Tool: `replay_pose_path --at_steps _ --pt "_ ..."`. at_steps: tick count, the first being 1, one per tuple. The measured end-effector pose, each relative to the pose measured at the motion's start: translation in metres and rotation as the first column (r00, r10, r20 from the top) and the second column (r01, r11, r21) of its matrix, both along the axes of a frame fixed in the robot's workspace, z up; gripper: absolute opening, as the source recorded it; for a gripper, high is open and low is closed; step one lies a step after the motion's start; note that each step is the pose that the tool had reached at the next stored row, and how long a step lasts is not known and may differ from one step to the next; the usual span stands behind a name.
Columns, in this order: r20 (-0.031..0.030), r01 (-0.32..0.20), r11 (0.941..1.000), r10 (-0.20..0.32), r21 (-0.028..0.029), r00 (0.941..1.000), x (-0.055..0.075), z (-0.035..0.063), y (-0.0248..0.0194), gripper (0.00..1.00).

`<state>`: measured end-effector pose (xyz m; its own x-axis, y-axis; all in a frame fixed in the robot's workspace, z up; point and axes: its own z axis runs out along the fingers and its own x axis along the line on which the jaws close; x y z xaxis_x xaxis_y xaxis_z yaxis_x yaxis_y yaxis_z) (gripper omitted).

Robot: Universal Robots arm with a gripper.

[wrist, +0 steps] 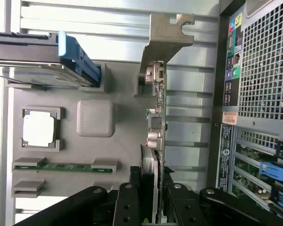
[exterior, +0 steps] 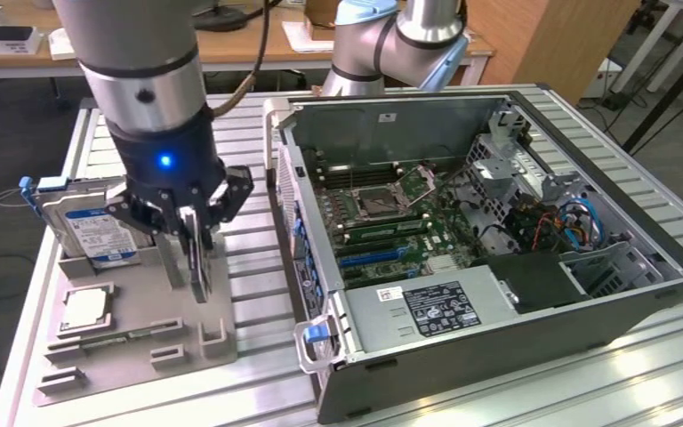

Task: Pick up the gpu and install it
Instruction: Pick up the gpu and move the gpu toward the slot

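The gpu [exterior: 200, 272] stands on its edge over the grey fixture plate [exterior: 140, 360], left of the open computer case [exterior: 626, 311] in the exterior view. It is a thin dark card. In the wrist view the gpu [wrist: 159, 106] shows its silver bracket at the far end, beside a slot block on the fixture plate [wrist: 125, 150]. My gripper [exterior: 196, 233] comes straight down on the card's upper edge. The gripper [wrist: 155, 175] has a black finger on each flat side of the card, shut on it. I cannot tell whether the card's lower edge has left the plate.
On the same plate lie a blue-labelled hard drive [exterior: 92, 233], a square processor [exterior: 86, 308] and a green memory stick [exterior: 122, 339]. The case's motherboard [exterior: 395, 222] lies exposed, with a power supply [exterior: 437, 307] at its front. The case's rear panel [wrist: 264, 70] is close beside the card.
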<state>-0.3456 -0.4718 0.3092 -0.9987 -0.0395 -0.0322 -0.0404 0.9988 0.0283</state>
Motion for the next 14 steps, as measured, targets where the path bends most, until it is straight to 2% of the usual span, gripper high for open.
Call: replay_pose_path --at_steps 14 --pt "0.0000 0.001 1.0000 -0.001 0.0000 1.0000 0.000 0.0599 0.0000 0.28"
